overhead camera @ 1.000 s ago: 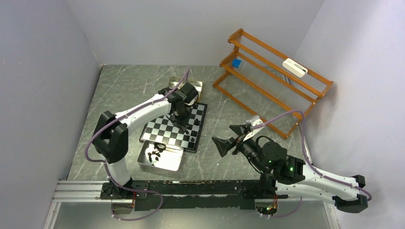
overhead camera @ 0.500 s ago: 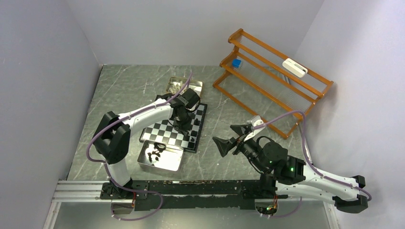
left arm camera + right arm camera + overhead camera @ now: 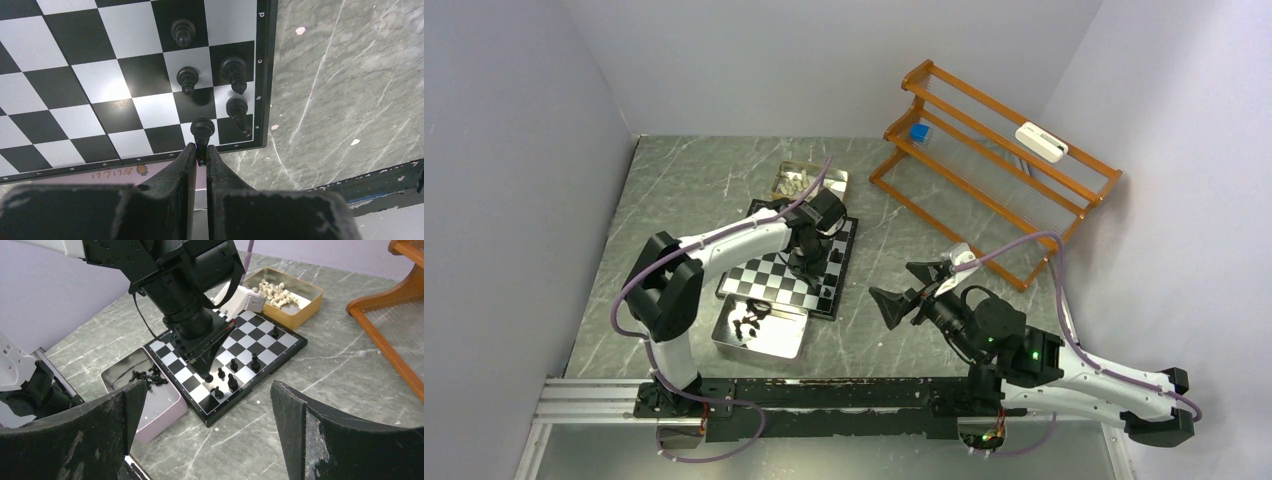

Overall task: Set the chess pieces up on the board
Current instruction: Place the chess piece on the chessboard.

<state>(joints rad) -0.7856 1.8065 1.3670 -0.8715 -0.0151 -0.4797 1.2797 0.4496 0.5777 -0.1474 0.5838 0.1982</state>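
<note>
Travel has brought the left gripper (image 3: 201,155), clenched on a glossy black chess piece (image 3: 202,129), over an edge square of the flat black-and-white chequered chessboard (image 3: 90,90); release seems next. Right gripper (image 3: 207,390) gapes idle.

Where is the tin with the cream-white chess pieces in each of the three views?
Top external: the tin sits near the centre, just beyond the far edge of the board.
Left wrist: not in it.
Right wrist: upper right, behind the board.
Shared landmark: the board.
</note>
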